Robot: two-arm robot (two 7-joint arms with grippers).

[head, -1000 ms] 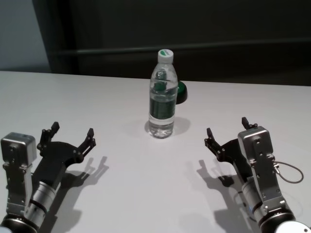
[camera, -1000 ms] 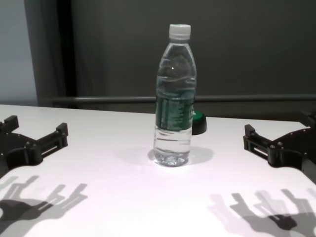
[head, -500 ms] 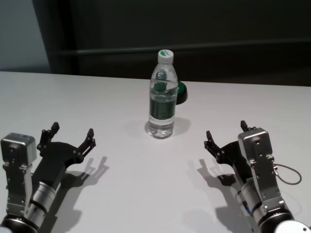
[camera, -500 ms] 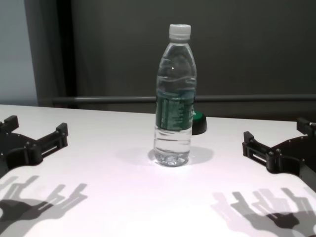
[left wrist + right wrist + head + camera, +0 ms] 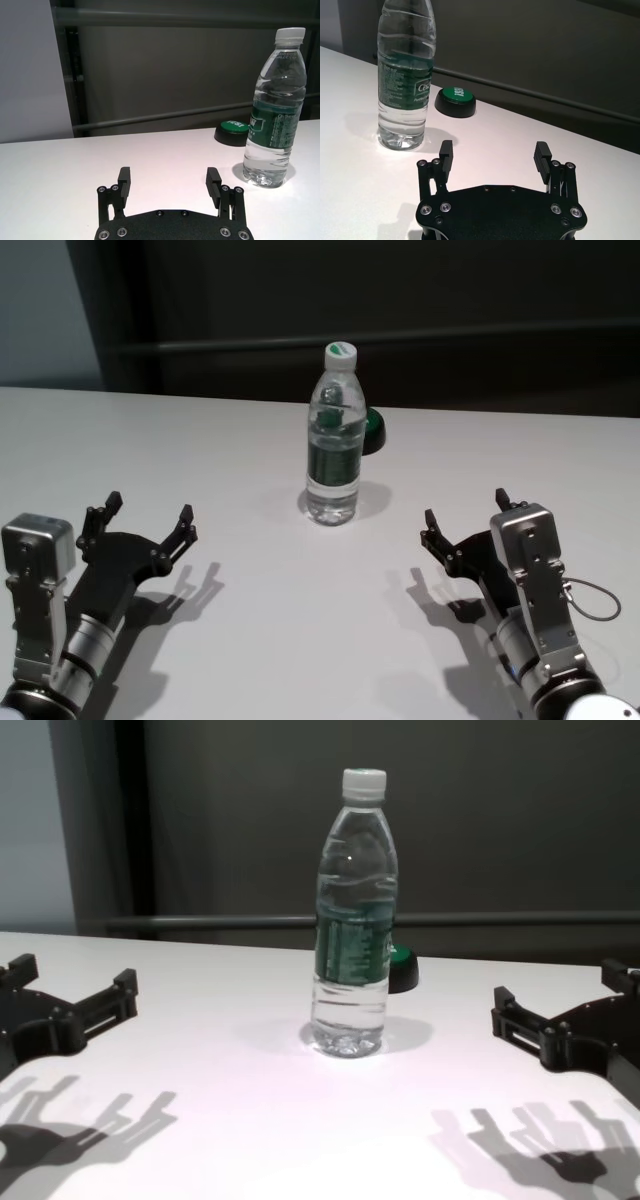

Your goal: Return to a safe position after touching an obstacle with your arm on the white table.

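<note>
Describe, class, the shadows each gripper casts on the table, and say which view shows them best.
Chest view: several overlapping finger shadows lie on the white table nearer the camera than the left gripper and right gripper, suggesting multiple lights. Head view: one darker shadow beside each. The water bottle casts only a faint one.

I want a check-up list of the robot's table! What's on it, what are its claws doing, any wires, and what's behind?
Surface: white table, smooth; shadows of both grippers fall on it.
Job's things: water bottle stands upright mid-table, white cap on, partly full, green label band.
Clutter: small black round object with a green top just behind the bottle, on its right.
Grippers: left gripper open, low on the near left, apart from the bottle. Right gripper open, low on the near right, also apart from it. Neither holds anything.
Cables: a thin grey loop at the right wrist.
Surroundings: dark wall with a horizontal rail; lighter panel at far left.
</note>
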